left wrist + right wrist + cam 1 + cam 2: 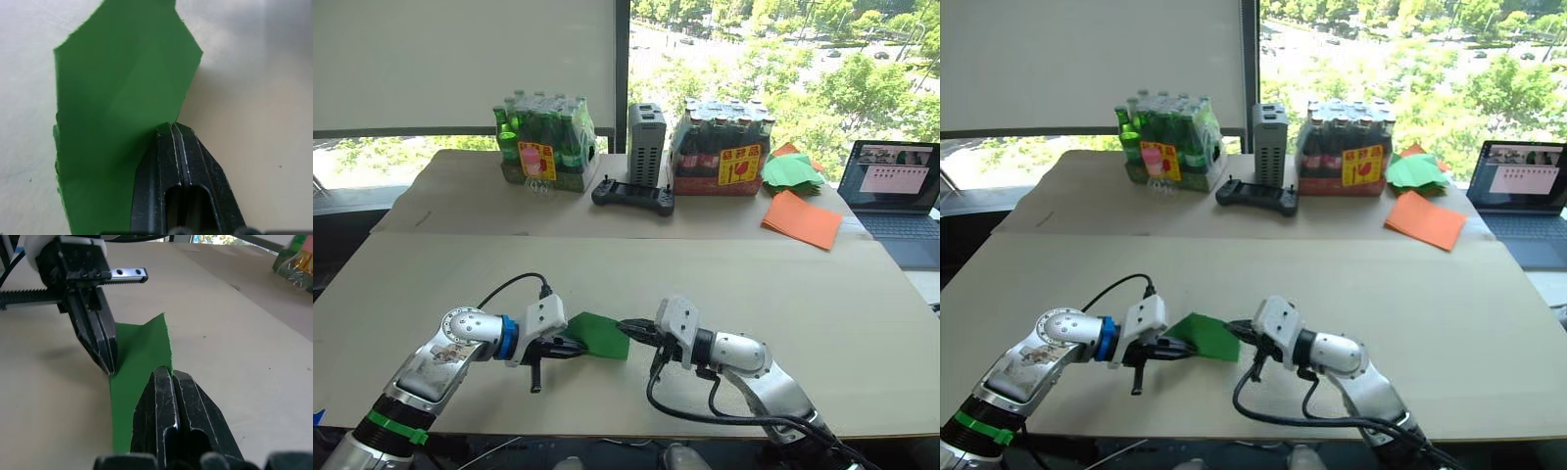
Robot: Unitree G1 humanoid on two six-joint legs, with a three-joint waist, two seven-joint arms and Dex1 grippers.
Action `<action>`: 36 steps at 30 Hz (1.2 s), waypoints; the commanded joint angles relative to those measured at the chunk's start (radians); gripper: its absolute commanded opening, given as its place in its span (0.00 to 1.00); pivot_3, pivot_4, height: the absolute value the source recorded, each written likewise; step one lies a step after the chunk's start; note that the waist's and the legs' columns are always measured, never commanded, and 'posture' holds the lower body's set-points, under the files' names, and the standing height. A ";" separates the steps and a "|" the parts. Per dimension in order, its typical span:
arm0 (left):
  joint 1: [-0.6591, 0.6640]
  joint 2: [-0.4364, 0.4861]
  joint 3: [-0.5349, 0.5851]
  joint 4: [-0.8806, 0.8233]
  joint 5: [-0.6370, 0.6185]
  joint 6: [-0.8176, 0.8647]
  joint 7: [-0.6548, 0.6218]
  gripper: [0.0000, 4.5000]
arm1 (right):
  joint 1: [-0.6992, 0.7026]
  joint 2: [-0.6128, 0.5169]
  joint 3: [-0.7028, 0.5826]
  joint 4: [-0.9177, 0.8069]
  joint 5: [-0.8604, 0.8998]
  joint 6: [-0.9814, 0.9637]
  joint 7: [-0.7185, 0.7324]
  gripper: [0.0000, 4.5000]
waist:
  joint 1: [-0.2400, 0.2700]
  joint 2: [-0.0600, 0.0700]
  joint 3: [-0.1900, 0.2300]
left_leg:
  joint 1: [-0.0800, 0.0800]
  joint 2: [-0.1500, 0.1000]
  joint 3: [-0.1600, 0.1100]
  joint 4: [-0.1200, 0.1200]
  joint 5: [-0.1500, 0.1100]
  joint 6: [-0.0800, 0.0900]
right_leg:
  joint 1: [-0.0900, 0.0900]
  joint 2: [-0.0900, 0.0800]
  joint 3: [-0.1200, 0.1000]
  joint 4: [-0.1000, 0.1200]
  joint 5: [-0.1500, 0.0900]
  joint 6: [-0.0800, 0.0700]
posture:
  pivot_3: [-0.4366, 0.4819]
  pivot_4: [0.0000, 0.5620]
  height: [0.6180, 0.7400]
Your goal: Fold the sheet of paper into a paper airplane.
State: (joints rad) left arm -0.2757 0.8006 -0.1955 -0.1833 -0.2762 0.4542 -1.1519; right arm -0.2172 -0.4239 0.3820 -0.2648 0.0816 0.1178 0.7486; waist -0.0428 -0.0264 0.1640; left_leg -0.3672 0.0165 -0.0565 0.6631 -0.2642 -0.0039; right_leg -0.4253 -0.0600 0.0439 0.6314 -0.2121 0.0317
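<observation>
- The left gripper [576, 346] is clenched on the paper's [601, 335] 9 o'clock edge, near the table's [803, 313] front edge.
- The right gripper [628, 328] pinches the paper's 3 o'clock edge, fingers pressed together on it.
- The paper, green and folded, sits between the two grippers, low over the table; whether it touches the surface I cannot tell.
- In the right wrist view the left gripper's fingers [100, 340] meet the paper just beside the right gripper's own.
- At 12 o'clock, on the far table, a controller [632, 196] lies before a grey box [646, 144].
- A pack of green bottles [545, 145] stands at 11 o'clock, a pack of dark bottles [722, 147] at 1 o'clock.
- Further toward 2 o'clock lie a green paper heap [793, 169], orange sheets [802, 218], and a laptop [891, 186].
</observation>
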 commanded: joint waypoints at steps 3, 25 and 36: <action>-0.020 0.022 0.021 0.007 0.006 -0.038 -0.019 0.00 | -0.007 -0.061 0.073 0.091 -0.205 -0.275 -0.015 0.01 | -0.002 0.000 0.000 | 0.000 0.000 0.001 0.000 0.000 0.000 | 0.000 0.000 0.000 0.000 0.000 0.000 | 0.48 0.27 1.00; -0.109 0.068 0.168 -0.011 -0.174 0.084 -0.075 0.00 | -0.032 -0.047 0.134 0.242 -0.409 -0.422 -0.047 0.01 | -0.003 0.000 0.000 | 0.004 0.000 0.001 0.000 0.000 0.000 | 0.003 0.001 0.001 0.001 0.000 -0.001 | 0.48 0.27 1.00; -0.093 -0.078 -0.007 0.095 -0.008 -0.042 -0.005 0.00 | -0.034 -0.034 0.123 0.222 -0.398 -0.388 -0.023 0.13 | -0.003 0.000 0.000 | 0.006 0.000 0.001 0.000 0.000 0.000 | 0.005 0.001 0.002 0.002 0.000 -0.001 | 0.48 0.27 1.00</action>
State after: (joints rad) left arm -0.3668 0.7247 -0.1952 -0.0907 -0.3086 0.4453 -1.1657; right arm -0.2611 -0.4576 0.5007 -0.0407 -0.3203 -0.2926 0.7131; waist -0.0463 -0.0265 0.1638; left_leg -0.3609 0.0167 -0.0553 0.6631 -0.2642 -0.0038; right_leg -0.4210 -0.0593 0.0457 0.6333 -0.2118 0.0309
